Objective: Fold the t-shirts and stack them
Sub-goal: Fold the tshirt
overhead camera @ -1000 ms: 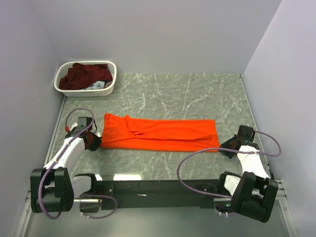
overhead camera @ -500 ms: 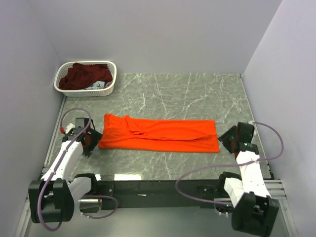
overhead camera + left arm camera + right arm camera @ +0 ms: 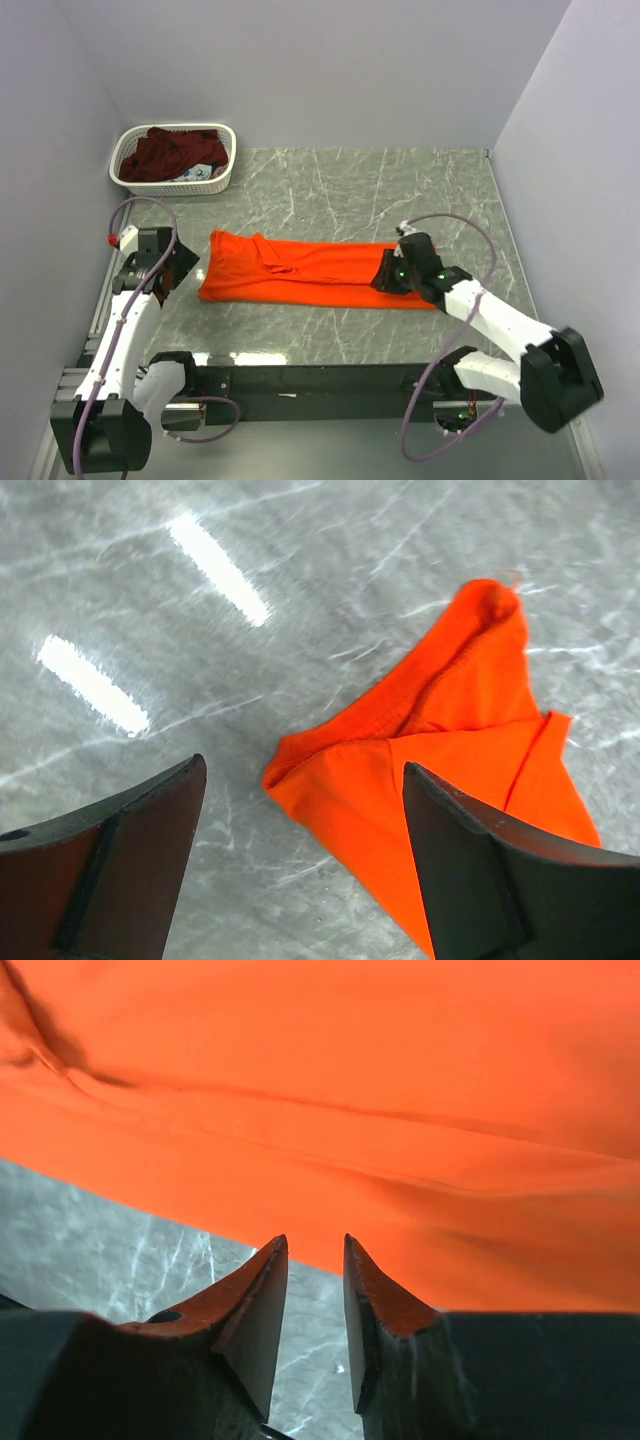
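The orange t-shirt [image 3: 310,268] lies flat on the table, folded into a long strip running left to right. Just left of its left end hovers my left gripper [image 3: 173,270], wide open and empty. In the left wrist view, the orange t-shirt's corner [image 3: 450,750] shows between the left gripper's [image 3: 305,765] fingers, below them. My right gripper [image 3: 390,272] is low over the strip's right part at its near edge. Seen from the right wrist, the right gripper [image 3: 314,1240] has a narrow empty gap, with orange cloth [image 3: 400,1080] ahead. The maroon t-shirt [image 3: 165,152] sits bundled in the basket.
A white lattice basket [image 3: 224,172] stands at the back left corner against the wall. Walls close in the table on the left, back and right. The marble tabletop [image 3: 380,190] lies behind the orange strip.
Both grippers opened. The left one backed off to the left of the shirt's end. The right arm swung from beyond the shirt's right end inward over the strip.
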You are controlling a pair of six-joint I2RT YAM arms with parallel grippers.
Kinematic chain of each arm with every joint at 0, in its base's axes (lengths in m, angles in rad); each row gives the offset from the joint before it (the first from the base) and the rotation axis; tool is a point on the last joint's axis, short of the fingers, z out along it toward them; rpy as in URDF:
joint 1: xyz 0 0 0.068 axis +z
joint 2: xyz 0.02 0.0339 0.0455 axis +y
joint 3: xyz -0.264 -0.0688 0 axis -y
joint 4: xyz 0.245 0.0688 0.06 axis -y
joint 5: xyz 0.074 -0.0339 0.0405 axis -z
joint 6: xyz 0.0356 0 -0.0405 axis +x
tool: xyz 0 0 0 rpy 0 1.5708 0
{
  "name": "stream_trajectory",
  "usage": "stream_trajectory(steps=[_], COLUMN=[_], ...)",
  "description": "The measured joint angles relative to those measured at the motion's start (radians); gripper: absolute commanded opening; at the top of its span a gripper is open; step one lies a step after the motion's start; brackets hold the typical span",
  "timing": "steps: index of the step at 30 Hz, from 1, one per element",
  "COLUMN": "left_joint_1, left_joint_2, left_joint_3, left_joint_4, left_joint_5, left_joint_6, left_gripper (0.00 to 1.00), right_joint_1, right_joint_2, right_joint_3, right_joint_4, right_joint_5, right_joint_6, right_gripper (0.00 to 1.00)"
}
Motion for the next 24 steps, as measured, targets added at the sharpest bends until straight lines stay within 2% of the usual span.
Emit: stream_trajectory(steps=[1, 4, 11, 24], left_joint_1=[0.0, -0.001, -0.005, -0.007], left_joint_2=[-0.012, -0.031, -0.057, -0.069], left_joint_3=[-0.002, -0.002, -0.006, -0.018], left_joint_4=[0.008, 0.027, 0.072, 0.109], left_joint_5=[0.005, 0.008, 0.018, 0.043], left_joint_6=[0.018, 0.057, 0.128, 0.154], left_gripper=[0.85, 0.85, 0.85, 0.85], right_joint_1=[0.027, 0.074, 0.1, 0.101], right_joint_2=[0.036, 0.133, 0.294, 0.432], right_joint_3=[0.01, 0.043, 0.102, 0.2], right_joint_4=[0.008, 0.032, 0.084, 0.097], right_joint_5=[0.001, -0.004, -0.009, 0.033], right_joint_6=[0.0, 0.004, 0.004, -0.029], right_gripper=[0.31, 0.26, 0.25, 0.25])
